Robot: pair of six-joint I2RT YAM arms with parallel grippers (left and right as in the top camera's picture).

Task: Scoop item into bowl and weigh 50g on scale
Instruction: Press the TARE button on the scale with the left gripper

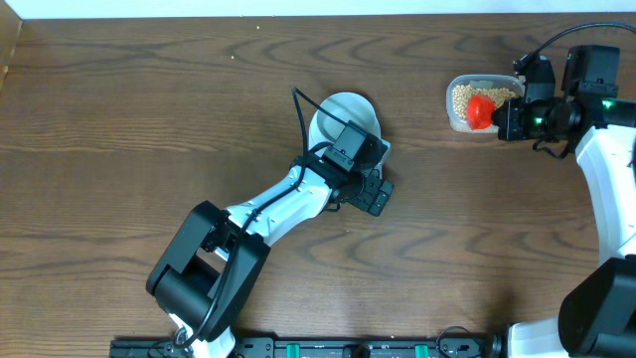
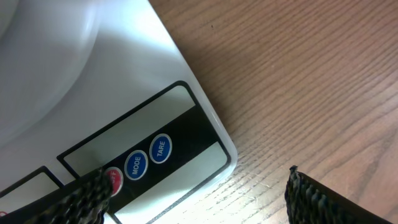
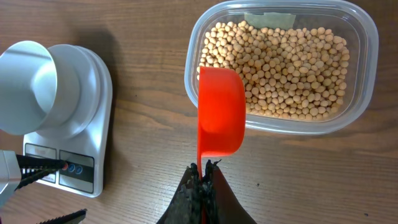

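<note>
Soybeans, small, round and tan-yellow, too many to count, fill one clear rounded plastic tub at the far right of the brown wood-grain worktop. From overhead, the right pincer sits just beside the tub, clamped on one red plastic scoop that reaches over the beans. One small round pale bowl stands mid-worktop, well apart from the tub. The left arm crosses its near side, the left pincer just beside it.

Left wrist: the flat white digital scale fills the left half. Three round buttons show on its front strip: one red, two blue marked MODE and TARE. The left pincer's black fingers stand wide apart, one tip over the red button, the other above bare wood.

Right wrist: the jaws are shut together on the scoop's handle. The scoop's cup is empty and overlaps the tub's left rim, with the beans just right of it. The bowl, also empty, rests on the scale at the left.
</note>
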